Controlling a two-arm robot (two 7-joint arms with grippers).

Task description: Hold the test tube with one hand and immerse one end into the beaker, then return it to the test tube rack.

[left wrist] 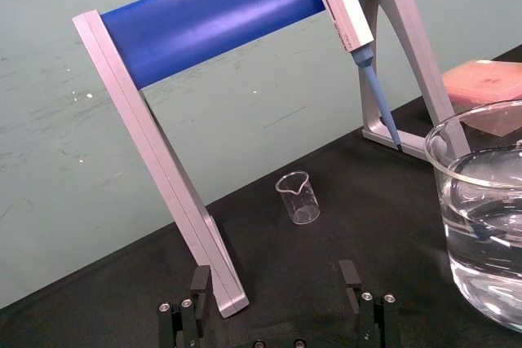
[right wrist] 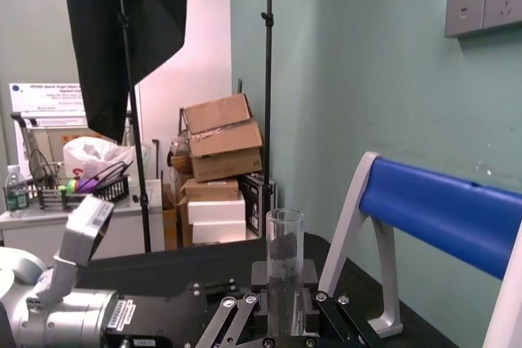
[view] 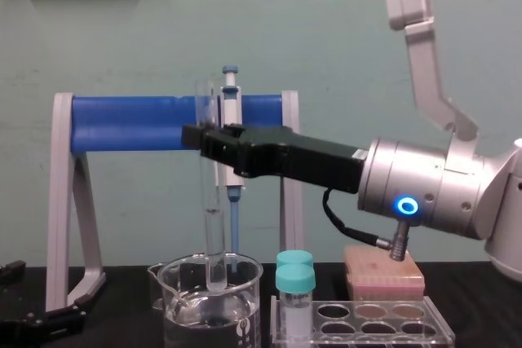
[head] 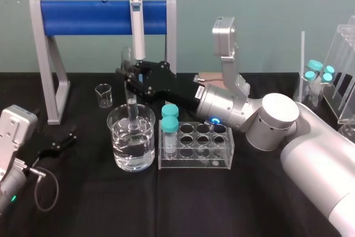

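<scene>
My right gripper [head: 132,81] reaches in from the right and is shut on the test tube [view: 209,201], a long clear tube held upright. The tube's round lower end hangs inside the beaker [head: 132,140], below the rim; I cannot tell whether it touches the water. In the right wrist view the tube [right wrist: 284,262] stands between the black fingers [right wrist: 239,309]. The test tube rack [head: 213,154] sits just right of the beaker, under my right wrist. My left gripper [left wrist: 275,283] rests open on the cloth at the far left [head: 57,142], with nothing between its fingers.
Two teal-capped tubes [head: 170,129] stand in the rack's left end. Behind the beaker are a small glass beaker [head: 103,95] and a blue-barred stand [head: 102,18] holding a pipette [head: 137,26]. A pink box [view: 383,273] lies behind the rack. More capped tubes [head: 319,73] stand far right.
</scene>
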